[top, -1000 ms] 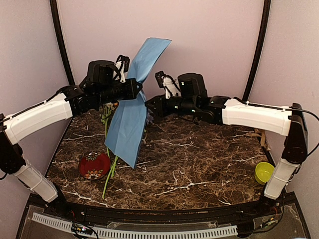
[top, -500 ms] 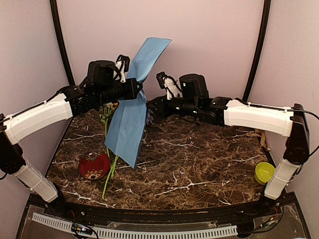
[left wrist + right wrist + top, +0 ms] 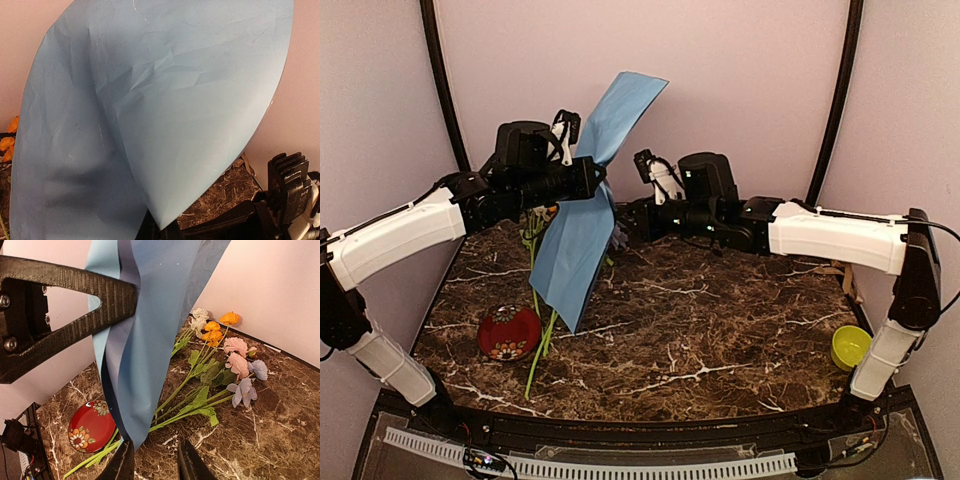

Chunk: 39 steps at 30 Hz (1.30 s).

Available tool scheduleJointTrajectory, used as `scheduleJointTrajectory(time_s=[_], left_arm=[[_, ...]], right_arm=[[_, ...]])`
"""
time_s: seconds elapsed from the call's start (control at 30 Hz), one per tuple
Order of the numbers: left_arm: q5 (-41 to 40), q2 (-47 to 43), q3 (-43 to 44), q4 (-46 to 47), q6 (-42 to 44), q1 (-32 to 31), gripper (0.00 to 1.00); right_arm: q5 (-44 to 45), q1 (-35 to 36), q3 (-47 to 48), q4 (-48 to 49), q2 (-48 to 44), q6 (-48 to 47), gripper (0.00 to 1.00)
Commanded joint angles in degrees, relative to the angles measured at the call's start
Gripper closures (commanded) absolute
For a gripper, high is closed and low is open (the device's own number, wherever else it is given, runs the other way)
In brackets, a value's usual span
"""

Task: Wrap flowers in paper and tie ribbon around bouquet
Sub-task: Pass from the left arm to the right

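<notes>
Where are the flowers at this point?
The right wrist view shows the flowers lying flat on the left side of the table, beneath the raised paper, stem ends beside the red dish and heads toward the back wall.

The white-and-black left arm (image 3: 400, 235) was stretched from its base towards the large light-blue paper sheet (image 3: 582, 240), wrist level, and the black left gripper (image 3: 594, 182) was pinched tight on the sheet's middle. The right arm (image 3: 835, 238) lay extended on the sheet's opposite side. The right gripper (image 3: 152, 467) hung close beside the sheet, its fingers (image 3: 121, 466) slightly parted and holding nothing.
</notes>
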Motion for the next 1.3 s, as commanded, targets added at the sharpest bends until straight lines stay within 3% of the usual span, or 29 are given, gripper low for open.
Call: scheduleJointTrajectory(time_s=[0.0,0.73,0.77,0.8,0.83,0.9,1.0,1.17,1.27], left_arm=[[-0.7,-0.8,-0.6,1.6,0.9,-0.3,1.0],[1.7,0.9,-2.9,4.5,-2.5,-1.9,1.0],[1.8,0.8,-3.0,4.7,-2.4,-1.9,1.0],[2.0,0.7,-3.1,4.7,-2.2,-1.9,1.0],[2.1,0.6,-3.1,4.8,-1.7,-1.9,1.0],[1.9,0.3,-2.9,4.5,-0.6,-1.9,1.0],[0.5,0.8,-2.1,2.6,1.6,-1.7,0.76],[4.8,2.0,-2.5,0.7,3.3,-1.5,0.51],[9.0,1.7,-3.9,1.0,5.3,-1.5,0.43]], right_arm=[[0.7,0.2,-0.8,0.3,0.2,-0.1,0.7],[2.4,0.4,7.3,0.9,6.2,1.1,0.69],[2.1,0.4,7.5,1.0,6.3,1.1,0.74],[1.8,0.3,7.7,0.8,6.4,1.2,0.91],[1.8,0.2,7.8,0.5,6.3,1.3,1.0],[2.0,-0.2,7.3,0.1,5.3,1.7,1.0],[1.7,-1.2,5.6,0.1,2.2,2.5,1.0],[-1.0,-2.7,2.9,1.2,-1.1,4.5,1.0],[-1.6,-3.7,2.2,0.5,-2.1,5.0,1.0]])
